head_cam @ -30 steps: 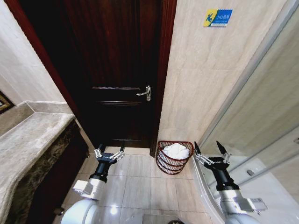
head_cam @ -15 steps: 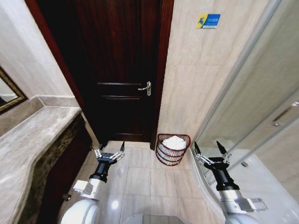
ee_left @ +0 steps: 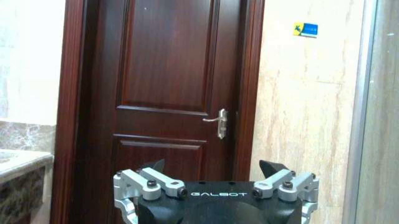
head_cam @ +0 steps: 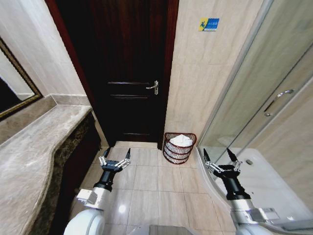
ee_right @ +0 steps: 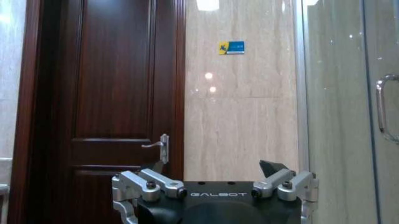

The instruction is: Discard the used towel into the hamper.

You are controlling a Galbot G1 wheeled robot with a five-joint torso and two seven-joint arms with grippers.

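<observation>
Reddish-brown wire hamper [head_cam: 179,147] sits on the tiled floor [head_cam: 156,183] at the far side, against the beige wall [head_cam: 205,93], just right of the dark wooden door [head_cam: 129,73] and left of the glass shower screen [head_cam: 254,98]. White towel [head_cam: 181,140] lies bunched inside it, heaped up to about the rim. Left pincer [head_cam: 115,158] hangs over the floor tiles, near-left of the hamper, well apart from it, fingers spread, holding nothing. Right pincer [head_cam: 219,159] hangs near-right of the hamper, by the curved shower edge [head_cam: 208,186], fingers spread too, empty. Both point toward the far wall. Left wrist view: left pincer [ee_left: 212,173] tips wide apart, facing the door [ee_left: 168,88] with its metal handle [ee_left: 218,122]; blue sign [ee_left: 305,29] on the wall to the right. Right wrist view: right pincer [ee_right: 215,168] tips apart, facing the wall with the same sign [ee_right: 231,47], door handle [ee_right: 159,147] off to one side, shower handle [ee_right: 384,112] on the glass. Marble tabletop [head_cam: 34,152] runs along the left, mirror [head_cam: 14,78] above it.
</observation>
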